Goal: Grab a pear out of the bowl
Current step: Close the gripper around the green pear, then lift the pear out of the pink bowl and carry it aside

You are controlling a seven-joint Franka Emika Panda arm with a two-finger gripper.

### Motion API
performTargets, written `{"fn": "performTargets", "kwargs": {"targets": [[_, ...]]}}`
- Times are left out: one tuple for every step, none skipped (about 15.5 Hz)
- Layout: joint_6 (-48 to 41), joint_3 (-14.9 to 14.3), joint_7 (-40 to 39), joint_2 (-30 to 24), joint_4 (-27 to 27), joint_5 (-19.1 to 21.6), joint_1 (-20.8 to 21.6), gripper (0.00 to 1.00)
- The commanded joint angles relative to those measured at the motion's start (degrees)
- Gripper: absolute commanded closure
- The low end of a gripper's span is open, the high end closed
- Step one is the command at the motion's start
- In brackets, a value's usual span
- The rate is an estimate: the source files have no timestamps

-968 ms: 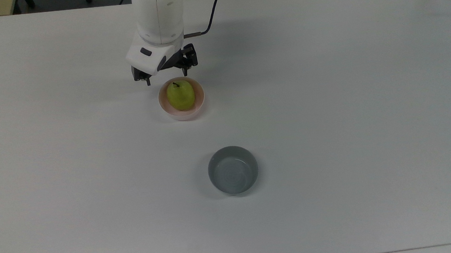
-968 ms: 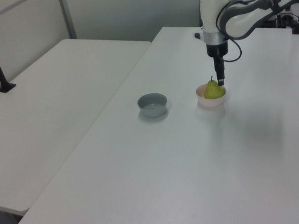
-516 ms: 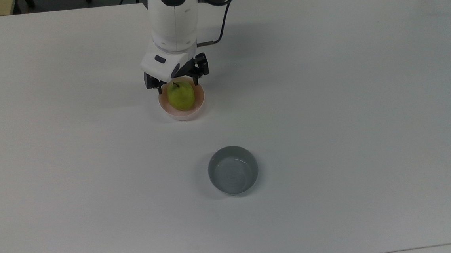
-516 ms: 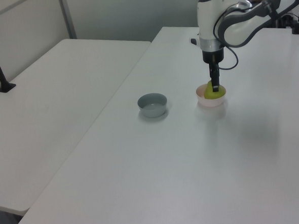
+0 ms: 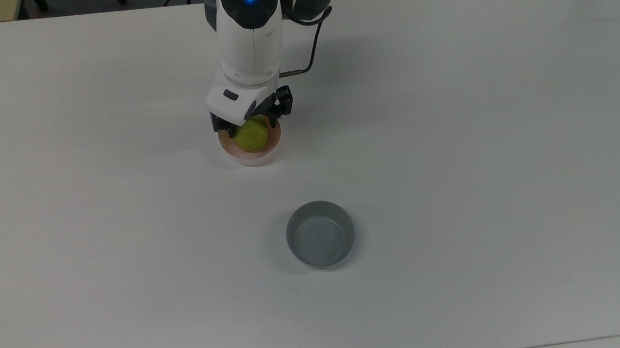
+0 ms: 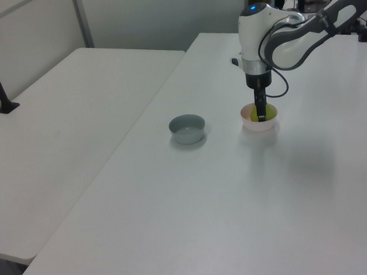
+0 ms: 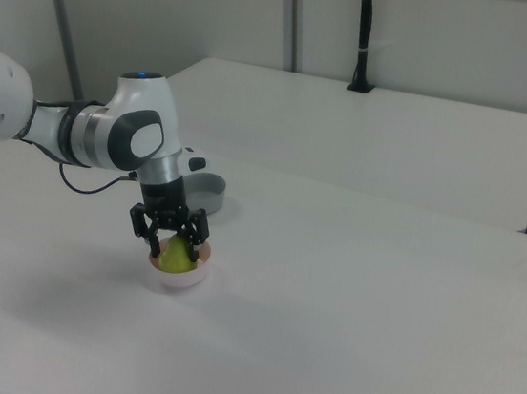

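Note:
The yellow-green pear (image 5: 252, 136) lies in the small pale pink bowl (image 5: 251, 157) on the white table. My gripper (image 5: 246, 127) has come down over it from above. It is open, with one dark finger on each side of the pear's upper half. The wrist hides the stem and the pear's top in the top view. In the right view the fingers (image 7: 151, 239) straddle the pear (image 7: 174, 256) inside the bowl (image 7: 177, 277). In the left view the gripper (image 6: 261, 113) reaches into the bowl (image 6: 259, 125), with the pear (image 6: 254, 114) showing beside a finger.
A grey bowl (image 5: 320, 233) of similar size stands alone, nearer the front edge in the top view, and shows as grey bowl (image 6: 187, 128) and grey bowl (image 7: 208, 193). A second white table (image 6: 57, 114) adjoins at the left view's left. A black post (image 7: 362, 36) stands at the back.
The gripper has moved a short way above the pink bowl and has come down, so its fingers now flank the pear. The pear and both bowls have stayed put.

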Motion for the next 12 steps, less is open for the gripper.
{"fn": "performTargets", "kwargs": {"targets": [[1.35,-0.15,1.22,-0.11,-0.73,-0.39,0.26,0.21],[1.35,-0.15,1.22,-0.11,-0.73,-0.39,0.26,0.23],[1.43,-0.15,1.22,-0.11,-0.73,-0.39,0.26,0.26],[1.43,-0.15,1.22,-0.11,-0.65,-0.39,0.26,0.30],[1.43,-0.15,1.22,-0.11,-0.64,-0.39,0.26,0.35],[1.35,-0.15,1.22,-0.11,-0.56,-0.39,0.26,0.40],[1.35,-0.15,1.22,-0.20,-0.47,-0.39,0.26,0.44],[0.82,-0.15,1.22,-0.37,0.23,-0.30,0.26,0.45],[0.38,-0.15,1.30,-0.63,0.93,-0.22,0.09,0.46],[-0.84,-0.15,1.39,-1.42,1.81,-0.04,-0.09,0.47],[-3.03,-0.15,1.48,-1.86,3.21,0.22,-0.09,0.47],[-6.79,-0.15,1.57,-2.21,5.66,1.36,-0.18,0.47]]}}
